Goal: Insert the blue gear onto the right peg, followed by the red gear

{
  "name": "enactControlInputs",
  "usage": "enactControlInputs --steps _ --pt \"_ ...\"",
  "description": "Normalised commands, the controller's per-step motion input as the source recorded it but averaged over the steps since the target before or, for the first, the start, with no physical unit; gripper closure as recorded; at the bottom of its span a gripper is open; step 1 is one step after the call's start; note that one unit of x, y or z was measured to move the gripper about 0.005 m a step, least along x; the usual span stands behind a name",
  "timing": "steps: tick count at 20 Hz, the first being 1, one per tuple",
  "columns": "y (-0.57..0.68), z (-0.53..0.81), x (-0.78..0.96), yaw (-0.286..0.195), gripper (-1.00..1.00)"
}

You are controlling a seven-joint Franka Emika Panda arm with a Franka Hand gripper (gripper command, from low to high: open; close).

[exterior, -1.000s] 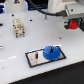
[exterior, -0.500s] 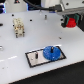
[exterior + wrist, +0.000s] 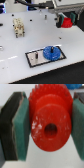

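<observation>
Between the hand's (image 3: 46, 128) two pads sits one red gear (image 3: 49, 121); one blue gear (image 3: 51, 52) rests on the plate (image 3: 35, 60).

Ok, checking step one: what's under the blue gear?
The blue gear lies on the dark-rimmed pale plate. The peg beneath it shows through its centre hole.

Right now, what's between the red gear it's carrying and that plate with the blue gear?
In the exterior view, only bare white table separates the red gear from the plate.

Blue gear (image 3: 51, 52) on right peg; red gear (image 3: 49, 123) between gripper pads (image 3: 21, 126).
</observation>
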Motion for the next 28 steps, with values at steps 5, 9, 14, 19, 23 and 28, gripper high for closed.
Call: enactControlInputs --steps 5,9,14,19,23,28 --pt "-0.25 0.16 0.76 0.000 1.00" --pt "-0.24 0.10 0.72 0.000 1.00" --pt "-0.21 0.02 0.56 0.000 1.00" --pt "-0.17 -0.04 0.37 0.000 1.00" --pt "-0.17 -0.08 0.33 0.000 1.00" --pt "-0.15 -0.08 0.22 0.000 1.00"
